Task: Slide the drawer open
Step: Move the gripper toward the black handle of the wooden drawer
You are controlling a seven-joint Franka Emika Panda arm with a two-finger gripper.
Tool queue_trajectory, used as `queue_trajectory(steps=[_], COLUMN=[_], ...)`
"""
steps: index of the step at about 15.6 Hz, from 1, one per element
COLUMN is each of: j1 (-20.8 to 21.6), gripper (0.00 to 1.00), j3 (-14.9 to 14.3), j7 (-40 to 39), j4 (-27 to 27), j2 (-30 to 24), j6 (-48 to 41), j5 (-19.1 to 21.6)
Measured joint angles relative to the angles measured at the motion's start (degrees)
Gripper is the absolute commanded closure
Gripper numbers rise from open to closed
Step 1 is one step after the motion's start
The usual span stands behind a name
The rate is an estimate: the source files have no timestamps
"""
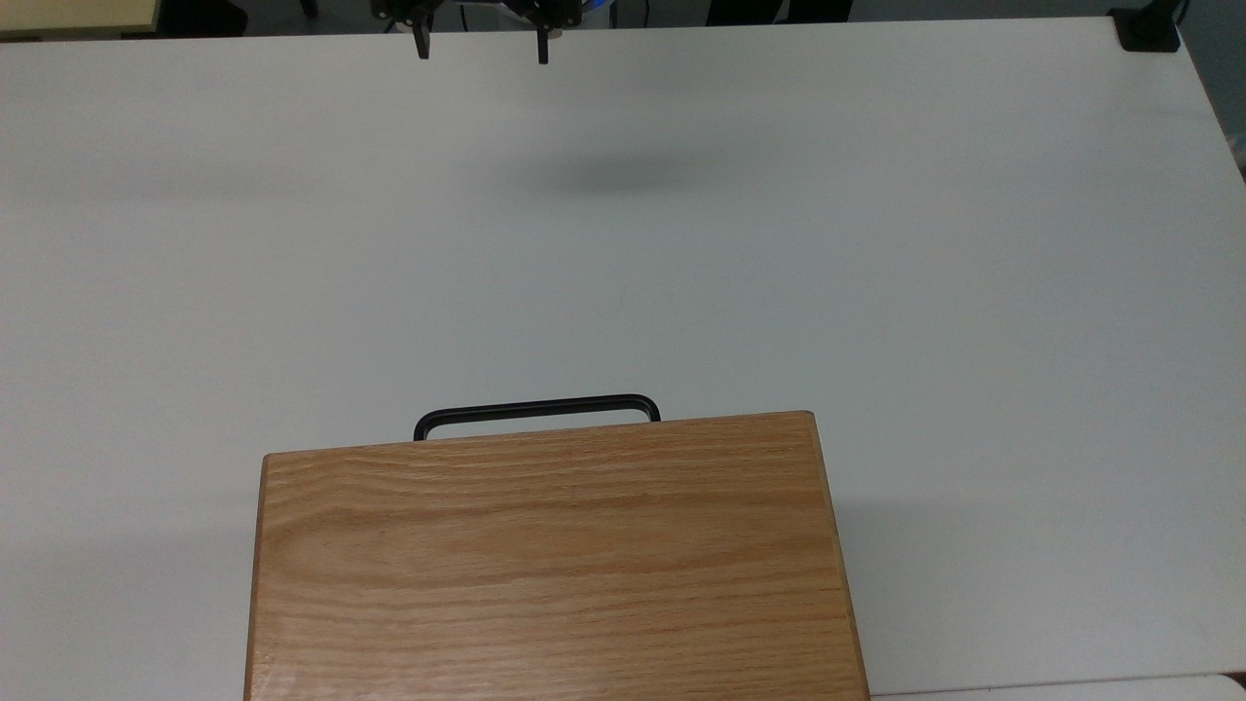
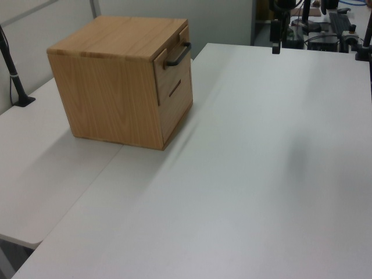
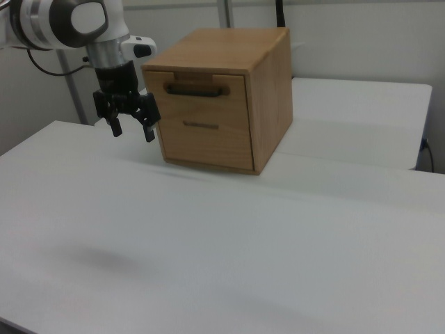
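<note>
The bare counter (image 3: 208, 250) is lying nearest, and beyond it one cabinet (image 3: 268, 104) is keeping its one handled drawer (image 3: 201, 89) closed at the top of its front, while the one gripper (image 3: 130, 129), fingers (image 3: 149, 132) released, is hanging well apart from the cabinet, so I judge the approach is in hand and reaching the handle (image 3: 197, 89) comes next.

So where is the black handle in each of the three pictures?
Top view: the black handle pokes out just past the wooden cabinet's far edge, low centre.
Left view: the handle sits on the cabinet's front, upper left.
Right view: the handle runs across the top drawer, upper centre.
Shared landmark: the cabinet's broad grained top.
</note>
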Motion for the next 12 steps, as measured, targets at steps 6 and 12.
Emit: queue_trajectory(steps=[6,12], j1=[0.04,-0.03], gripper=[0.00,0.00], j3=[0.11,0.04], j7=[0.10,3.15], j4=[1.56,1.62], j2=[0.02,0.18], j6=[-3.76,-3.80], j5=[-0.05,-0.42])
